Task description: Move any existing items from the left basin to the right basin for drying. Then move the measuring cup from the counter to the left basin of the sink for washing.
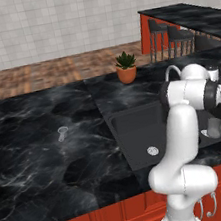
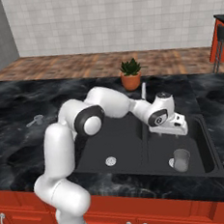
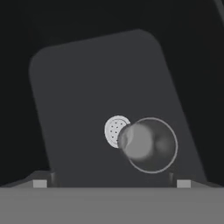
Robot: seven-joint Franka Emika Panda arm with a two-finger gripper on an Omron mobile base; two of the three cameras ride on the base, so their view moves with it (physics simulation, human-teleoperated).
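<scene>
The gripper (image 2: pixel 179 127) is seen right of centre in the right base view, hanging over the right basin (image 2: pixel 192 140) of the sink with its jaws spread wide and nothing between them. In the hand view, its two pale fingertips (image 3: pixel 40 183) are set at the bottom corners, far apart, and the basin floor is looked down upon.

Just below the gripper, a clear glass (image 2: pixel 181 159) is seen standing upright on the right basin floor, in the lower right of the right base view. In the hand view the glass (image 3: pixel 151 144) is shown from above as a round rim, beside the pale drain (image 3: pixel 113 130). The left basin (image 2: pixel 112 145) is shown holding only its own drain.

The measuring cup (image 1: pixel 62 133) is seen at the left of the left base view, on the black marble counter (image 1: pixel 34 160), well apart from the sink. It is small, pale, with a short handle.

It is judged to be light and rigid, probably smooth and a little slippery. A hold across the bowl's rim or wall is judged steadier than one on the thin handle, which could swing.
</scene>
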